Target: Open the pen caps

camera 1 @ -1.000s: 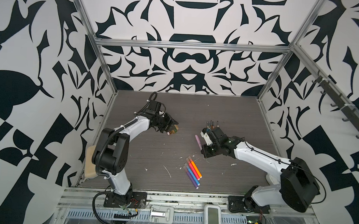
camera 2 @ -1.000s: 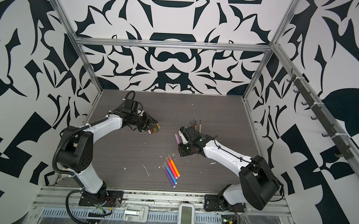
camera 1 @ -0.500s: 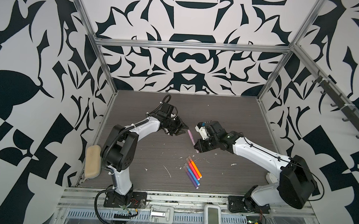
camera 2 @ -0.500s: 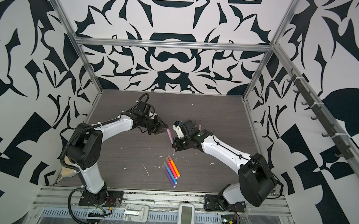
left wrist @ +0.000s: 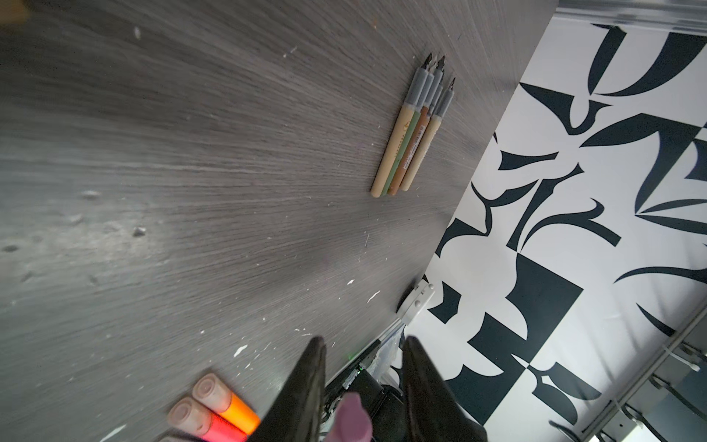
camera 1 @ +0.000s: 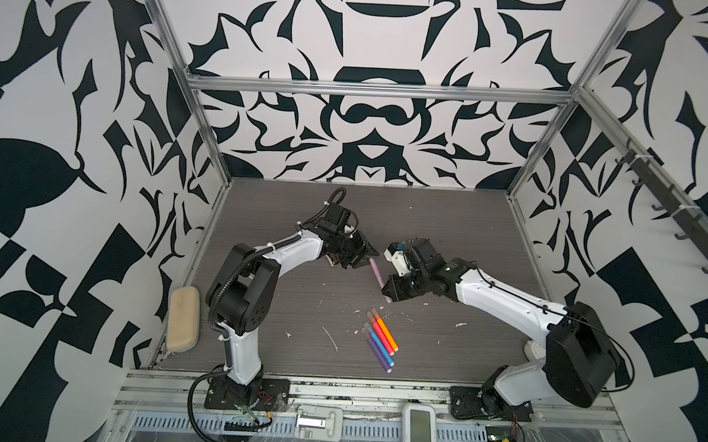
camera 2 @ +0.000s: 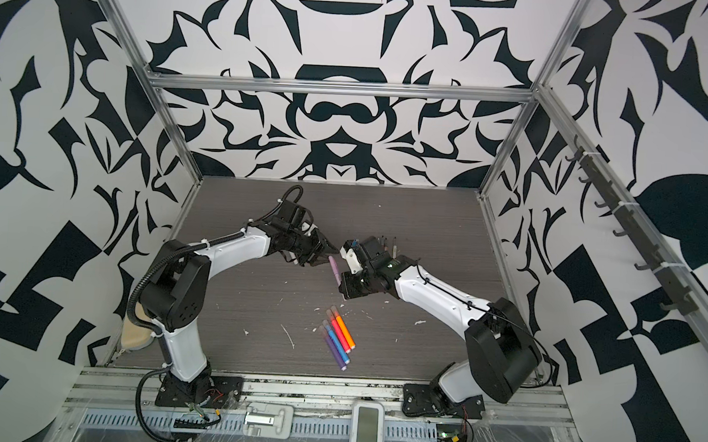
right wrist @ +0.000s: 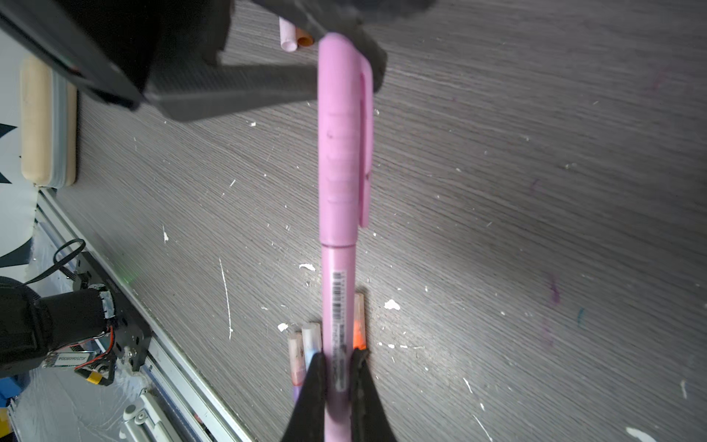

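A pink pen (right wrist: 336,291) is held off the table, its body pinched in my shut right gripper (right wrist: 338,356). Its pink cap (right wrist: 340,134) is still on and points at my left gripper (left wrist: 365,342). That gripper is open, and the cap's tip (left wrist: 352,417) sits between its fingers with a gap on each side. In both top views the pen (camera 1: 376,273) (camera 2: 335,269) bridges the left gripper (camera 1: 367,256) (camera 2: 328,252) and the right gripper (camera 1: 386,292) (camera 2: 342,292) at mid-table. Loose pink and orange caps (right wrist: 294,38) lie beyond the left gripper.
Several capped pens (camera 1: 379,335) (camera 2: 338,337) in red, orange, blue and purple lie side by side near the front. Several uncapped pens (left wrist: 413,134) with grey tips lie behind the right arm. A beige pencil case (camera 1: 183,323) sits at the left edge.
My left gripper has swung right, away from the loose caps, to the pen's cap end. My right gripper has lifted the pink pen and brought it leftward to meet it.
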